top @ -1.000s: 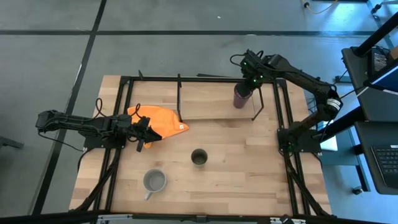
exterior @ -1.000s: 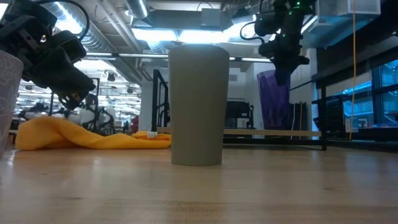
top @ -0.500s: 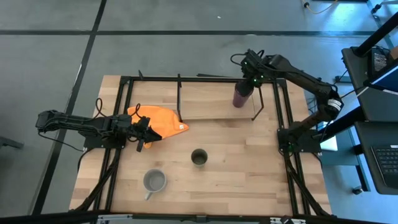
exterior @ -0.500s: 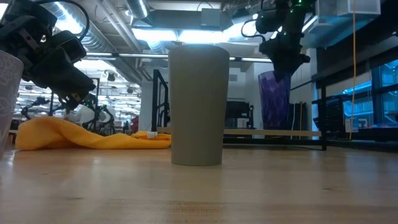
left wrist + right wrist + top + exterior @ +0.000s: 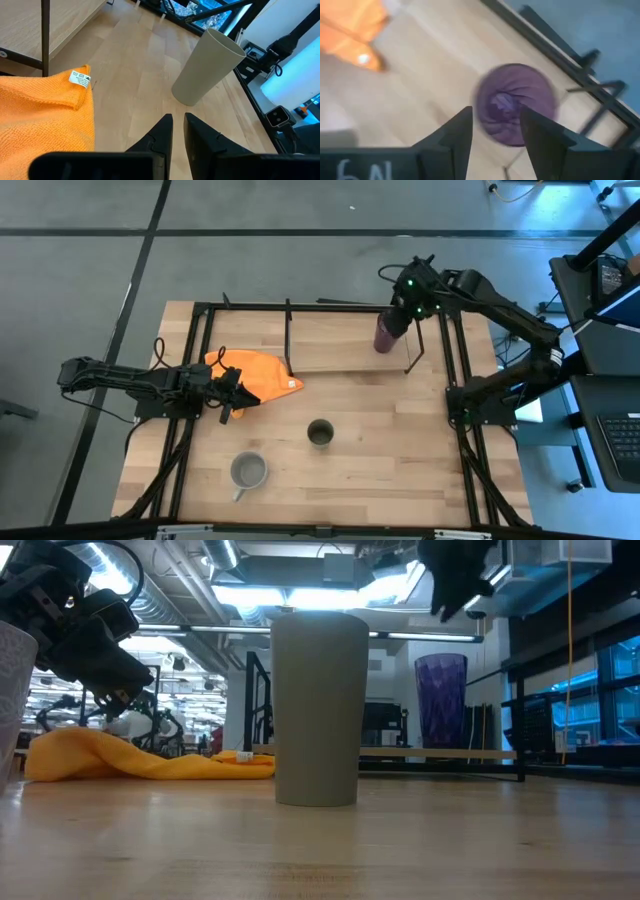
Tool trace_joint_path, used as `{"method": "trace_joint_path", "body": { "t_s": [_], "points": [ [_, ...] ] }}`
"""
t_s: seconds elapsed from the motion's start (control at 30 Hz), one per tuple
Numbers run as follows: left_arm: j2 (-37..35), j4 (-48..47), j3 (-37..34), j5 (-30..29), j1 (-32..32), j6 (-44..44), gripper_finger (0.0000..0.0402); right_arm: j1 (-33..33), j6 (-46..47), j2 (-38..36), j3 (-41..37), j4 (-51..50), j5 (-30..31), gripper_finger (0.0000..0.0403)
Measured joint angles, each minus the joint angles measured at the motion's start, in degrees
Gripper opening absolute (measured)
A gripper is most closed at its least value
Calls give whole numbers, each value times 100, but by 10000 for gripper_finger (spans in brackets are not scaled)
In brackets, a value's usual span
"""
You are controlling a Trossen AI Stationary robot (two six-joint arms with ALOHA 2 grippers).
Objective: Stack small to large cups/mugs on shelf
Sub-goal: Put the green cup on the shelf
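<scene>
purple cup [image 5: 385, 335] upright on shelf [image 5: 330, 340] | my right gripper [image 5: 408, 298] above it, jaws spread, empty | my left gripper [image 5: 232, 392] by cloth [image 5: 258, 375], jaws nearly together

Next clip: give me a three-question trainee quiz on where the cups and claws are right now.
1. True or false: the purple cup stands upright on the shelf.
2. Which claw is above the purple cup? A) left B) right C) neither
3. Fill in: the left claw waits near the orange ____.

Key
1. True. The low view shows it upright on the board, free of the right claw, which is open above it.
2. B.
3. Cloth. The left claw's fingers are nearly together, holding nothing; the green cup and grey mug still sit on the table.
</scene>
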Motion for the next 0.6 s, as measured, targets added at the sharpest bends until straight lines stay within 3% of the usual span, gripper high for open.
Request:
{"method": "trace_joint_path", "body": {
  "t_s": [0.27, 0.6],
  "points": [
    [0, 0, 1, 0, 0, 1, 41, 1314, 485, 11, 450, -82, 487, 165],
    [0, 0, 2, 0, 1, 1, 41, 2816, 1378, 87, 241, 82, 760, 165]
  ]
}}
